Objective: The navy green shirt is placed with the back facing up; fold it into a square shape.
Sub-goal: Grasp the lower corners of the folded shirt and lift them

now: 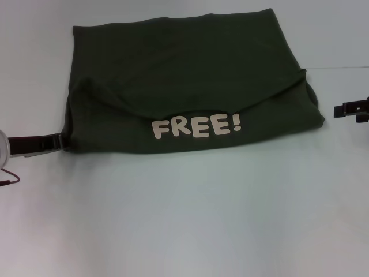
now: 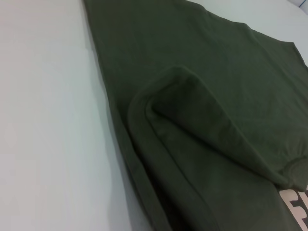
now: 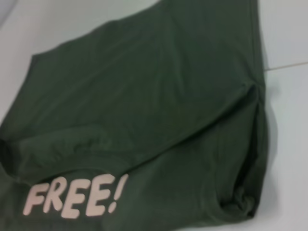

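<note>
The navy green shirt lies on the white table, folded into a wide block. Its far part is doubled over toward me, and the curved folded edge ends just above the pale "FREE!" lettering on the near strip. My left gripper sits at the shirt's near left corner, right against the cloth edge. My right gripper hovers to the right of the shirt, a short gap away from it. The left wrist view shows the shirt with a raised fold, and the right wrist view shows the shirt and the lettering.
The white table stretches wide between the shirt and me. A thin seam line runs across the table at the right. A red cable loops below my left arm.
</note>
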Controlling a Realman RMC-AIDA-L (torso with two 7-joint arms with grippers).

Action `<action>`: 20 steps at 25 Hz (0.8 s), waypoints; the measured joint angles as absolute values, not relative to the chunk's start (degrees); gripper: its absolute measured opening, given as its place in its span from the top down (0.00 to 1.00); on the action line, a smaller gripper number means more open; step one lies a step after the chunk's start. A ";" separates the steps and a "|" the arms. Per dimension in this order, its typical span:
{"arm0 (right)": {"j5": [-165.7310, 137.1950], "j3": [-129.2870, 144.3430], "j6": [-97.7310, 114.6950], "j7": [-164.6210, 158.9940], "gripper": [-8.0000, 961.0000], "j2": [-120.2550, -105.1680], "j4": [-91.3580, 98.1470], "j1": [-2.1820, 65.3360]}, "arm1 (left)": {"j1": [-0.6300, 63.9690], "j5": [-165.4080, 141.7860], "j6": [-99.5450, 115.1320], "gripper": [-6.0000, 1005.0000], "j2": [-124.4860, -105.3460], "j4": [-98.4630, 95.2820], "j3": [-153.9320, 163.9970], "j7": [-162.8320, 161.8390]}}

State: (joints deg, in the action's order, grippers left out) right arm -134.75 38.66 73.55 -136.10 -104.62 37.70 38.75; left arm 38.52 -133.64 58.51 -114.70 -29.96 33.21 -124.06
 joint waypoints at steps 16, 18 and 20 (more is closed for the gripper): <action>-136.16 40.23 62.36 -133.80 0.18 -106.02 30.71 43.15 | 38.30 -134.05 59.10 0.96 -114.69 -29.97 33.22 -124.21; -136.17 40.98 60.82 -133.12 0.18 -106.41 29.50 43.99 | 38.25 -134.43 59.10 0.96 -114.69 -29.97 33.17 -124.21; -136.18 42.33 59.31 -132.64 0.18 -107.01 29.06 44.67 | 38.24 -134.49 59.10 0.96 -114.70 -29.97 33.15 -124.21</action>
